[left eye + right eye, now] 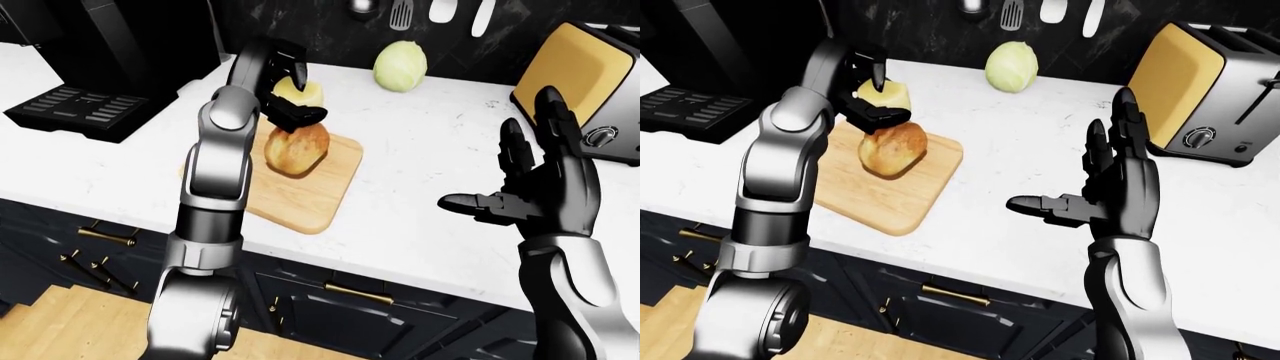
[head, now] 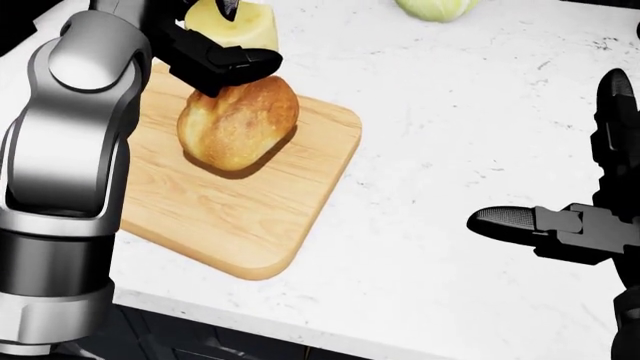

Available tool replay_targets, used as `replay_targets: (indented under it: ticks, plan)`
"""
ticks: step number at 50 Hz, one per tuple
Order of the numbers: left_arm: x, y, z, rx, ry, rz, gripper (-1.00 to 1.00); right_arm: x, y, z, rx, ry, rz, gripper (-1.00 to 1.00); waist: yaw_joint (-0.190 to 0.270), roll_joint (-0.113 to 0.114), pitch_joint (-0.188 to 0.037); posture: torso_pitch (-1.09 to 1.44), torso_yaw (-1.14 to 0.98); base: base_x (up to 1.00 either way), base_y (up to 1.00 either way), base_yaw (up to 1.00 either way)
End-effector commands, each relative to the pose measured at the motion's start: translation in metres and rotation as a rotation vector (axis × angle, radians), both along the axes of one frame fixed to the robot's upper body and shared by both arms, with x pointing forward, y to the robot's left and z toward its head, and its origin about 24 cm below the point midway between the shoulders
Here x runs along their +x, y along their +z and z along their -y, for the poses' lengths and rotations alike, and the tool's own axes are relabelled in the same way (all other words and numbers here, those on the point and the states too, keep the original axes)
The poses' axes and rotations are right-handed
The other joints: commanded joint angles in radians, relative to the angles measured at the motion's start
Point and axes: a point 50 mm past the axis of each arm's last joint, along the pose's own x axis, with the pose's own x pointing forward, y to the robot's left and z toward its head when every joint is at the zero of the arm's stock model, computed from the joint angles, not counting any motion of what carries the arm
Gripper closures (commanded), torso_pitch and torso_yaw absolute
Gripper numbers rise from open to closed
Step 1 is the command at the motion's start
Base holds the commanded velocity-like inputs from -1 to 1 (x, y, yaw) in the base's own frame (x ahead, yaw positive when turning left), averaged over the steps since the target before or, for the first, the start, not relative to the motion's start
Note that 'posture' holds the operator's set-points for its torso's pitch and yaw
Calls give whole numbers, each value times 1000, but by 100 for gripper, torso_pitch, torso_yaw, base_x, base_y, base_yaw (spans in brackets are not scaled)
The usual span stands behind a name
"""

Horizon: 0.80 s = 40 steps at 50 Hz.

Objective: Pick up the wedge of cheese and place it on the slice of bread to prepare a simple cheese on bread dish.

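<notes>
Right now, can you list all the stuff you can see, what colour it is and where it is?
cheese: one, pale yellow, held in the left hand just above the bread
bread: one, golden brown, on the cutting board
cutting board: one, light wood, on the counter
cabbage: one, pale green, top of the counter by the wall
toaster: one, silver and yellow, right of the right-eye view
coffee machine: one, black, top left of the left-eye view
utensils: several, silver and white, hanging on the wall
counter: one, white
left hand: black, shut on the cheese
right hand: black, open, empty, raised over the counter
</notes>
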Motion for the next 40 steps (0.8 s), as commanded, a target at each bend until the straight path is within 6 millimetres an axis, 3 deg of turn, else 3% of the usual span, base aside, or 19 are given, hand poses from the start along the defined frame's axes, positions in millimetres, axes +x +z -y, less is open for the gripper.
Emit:
replay_targets:
  ticks: [1, 12, 29, 33, 40]
  plan:
    - [-6, 24, 2, -4, -7, 111, 100, -5, 13, -1, -17, -1, 78, -100, -1, -1, -26, 0, 0, 0, 0, 0]
    - [1, 5, 1, 24, -2, 67, 100, -5, 8, 1, -8, -3, 73, -100, -1, 0, -28, 0, 0, 0, 0, 0]
    - [4, 2, -4, 40, 22, 79, 100, -4, 8, -1, -8, -1, 72, -100, -1, 1, -29, 0, 0, 0, 0, 0]
    - [3, 3, -3, 47, 22, 85, 59, -4, 8, 0, -7, -2, 72, -100, -1, 0, -29, 0, 0, 0, 0, 0]
    - [4, 2, -4, 52, 22, 85, 29, -4, 7, 0, -4, -1, 73, -100, 0, 0, -28, 0, 0, 0, 0, 0]
